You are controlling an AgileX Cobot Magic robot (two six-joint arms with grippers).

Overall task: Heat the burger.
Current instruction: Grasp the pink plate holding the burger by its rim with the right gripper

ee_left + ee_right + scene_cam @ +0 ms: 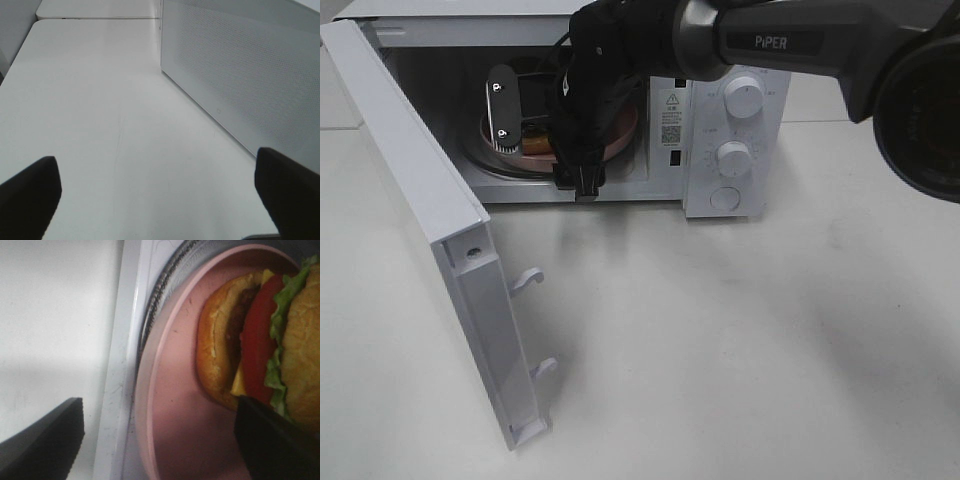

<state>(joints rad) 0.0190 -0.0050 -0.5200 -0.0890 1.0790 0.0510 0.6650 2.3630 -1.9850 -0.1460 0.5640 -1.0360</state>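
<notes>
The burger (260,340) sits upright on a pink plate (175,405), showing bun, tomato, lettuce, cheese and patty. The plate rests on the glass turntable inside the open microwave (735,100). My right gripper (157,405) reaches into the oven cavity, open, one finger over the sill and the other over the plate beside the burger. In the high view the right gripper (545,140) hides most of the burger, and only the plate's rim (625,125) shows. My left gripper (157,167) hangs open over bare table, holding nothing.
The microwave door (430,200) stands swung wide open toward the front left, with its latch hooks sticking out. Its perforated panel (240,75) rises just beside the left gripper. Two knobs and a button sit on the oven's right panel. White table (740,340) lies in front.
</notes>
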